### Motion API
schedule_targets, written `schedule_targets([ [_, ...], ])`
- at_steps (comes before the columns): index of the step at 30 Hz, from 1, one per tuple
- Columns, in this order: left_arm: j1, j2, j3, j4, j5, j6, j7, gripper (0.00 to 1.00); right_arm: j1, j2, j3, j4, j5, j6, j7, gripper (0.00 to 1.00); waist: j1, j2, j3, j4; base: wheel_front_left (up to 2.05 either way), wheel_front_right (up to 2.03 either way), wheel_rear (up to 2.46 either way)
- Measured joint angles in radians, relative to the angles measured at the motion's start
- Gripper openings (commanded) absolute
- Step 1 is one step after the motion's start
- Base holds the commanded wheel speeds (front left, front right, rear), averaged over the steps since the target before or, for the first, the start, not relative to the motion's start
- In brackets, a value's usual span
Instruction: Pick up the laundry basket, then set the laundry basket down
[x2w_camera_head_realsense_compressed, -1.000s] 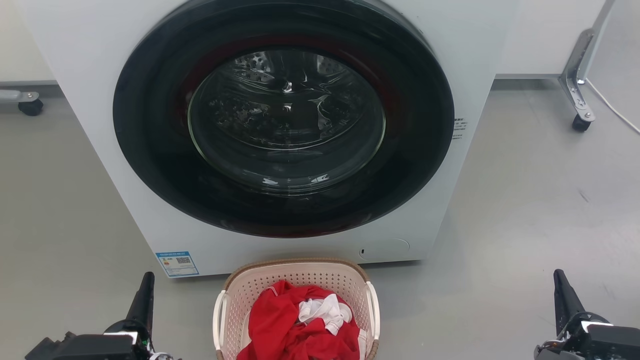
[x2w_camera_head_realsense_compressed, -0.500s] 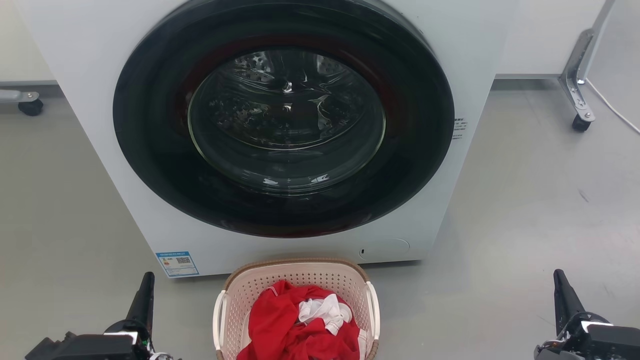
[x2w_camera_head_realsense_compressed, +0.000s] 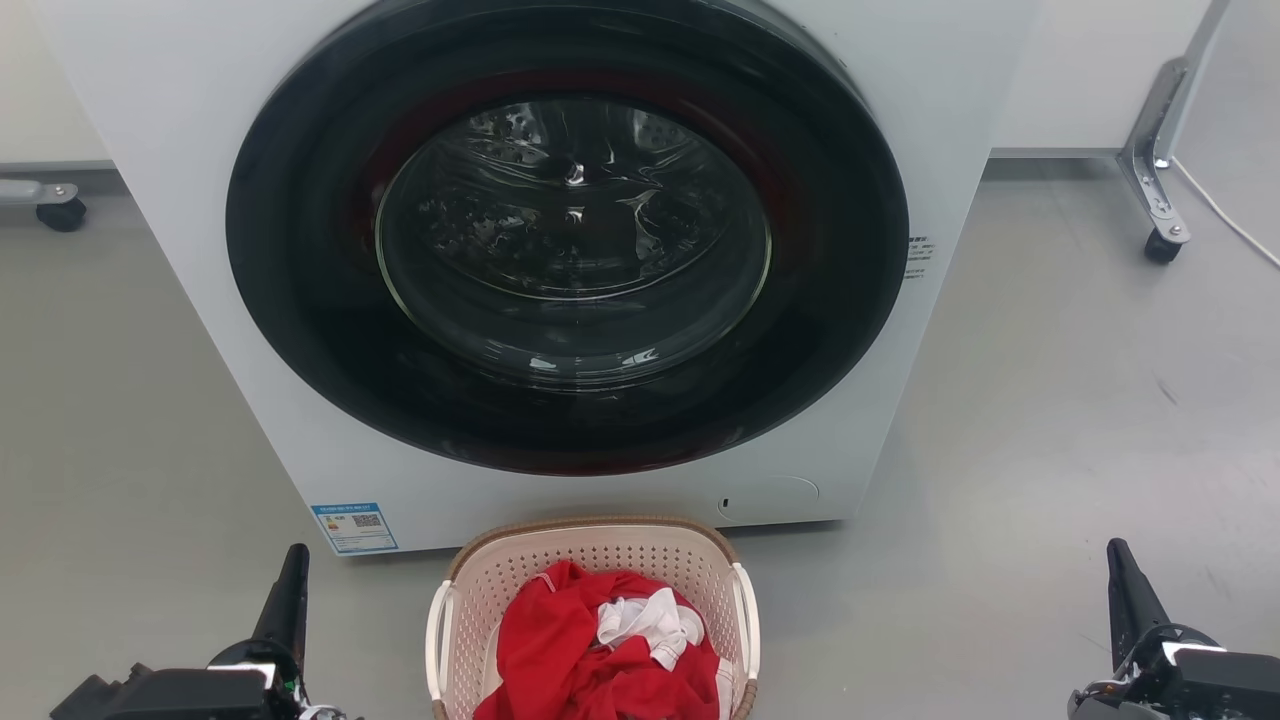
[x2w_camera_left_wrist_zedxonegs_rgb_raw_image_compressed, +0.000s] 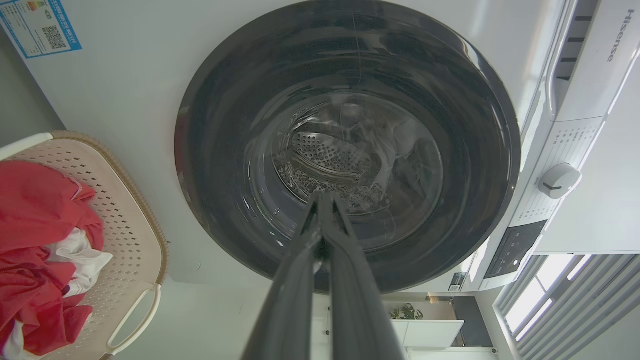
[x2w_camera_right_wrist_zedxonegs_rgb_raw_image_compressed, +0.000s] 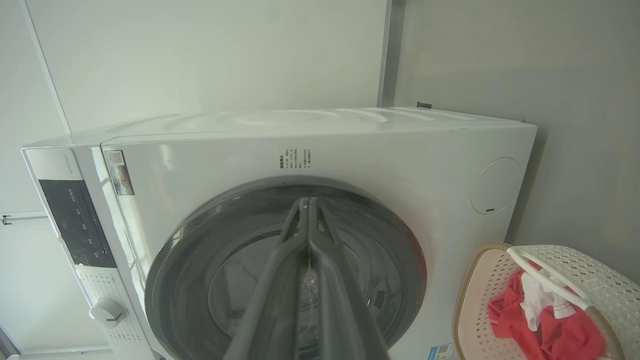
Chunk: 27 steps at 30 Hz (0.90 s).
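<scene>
Laundry basket sits between left end effector and right end effector, both pinched together, empty.

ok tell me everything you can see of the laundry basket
The laundry basket is cream perforated plastic, rounded-rectangular, with a brown woven-look rim and a white handle on each side. It stands upright on the floor before the washing machine, holding a red garment and white cloth. Left gripper and right gripper are apart from it, jaws shut.

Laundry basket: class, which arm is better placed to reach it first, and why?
Left, probably. The left gripper sits nearer the laundry basket than the right gripper; both are shut and empty.
</scene>
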Motion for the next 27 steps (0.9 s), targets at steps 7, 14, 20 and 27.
schedule_targets([
  [7, 0.0, 0.0, 0.0, 0.0, 0.0, 0.0, 0.0, 0.0, 0.0, 0.0, 0.0, 0.0, 0.0, 0.0, 0.0, 0.0, 0.0, 0.0, 0.0, 0.0, 0.0, 0.0, 0.0],
  [14, 0.0, 0.0, 0.0, 0.0, 0.0, 0.0, 0.0, 0.0, 0.0, 0.0, 0.0, 0.0, 0.0, 0.0, 0.0, 0.0, 0.0, 0.0, 0.0, 0.0, 0.0, 0.0, 0.0],
  [20, 0.0, 0.0, 0.0, 0.0, 0.0, 0.0, 0.0, 0.0, 0.0, 0.0, 0.0, 0.0, 0.0, 0.0, 0.0, 0.0, 0.0, 0.0, 0.0, 0.0, 0.0, 0.0, 0.0],
  [27, 0.0, 0.0, 0.0, 0.0, 0.0, 0.0, 0.0, 0.0, 0.0, 0.0, 0.0, 0.0, 0.0, 0.0, 0.0, 0.0, 0.0, 0.0, 0.0, 0.0, 0.0, 0.0, 0.0],
])
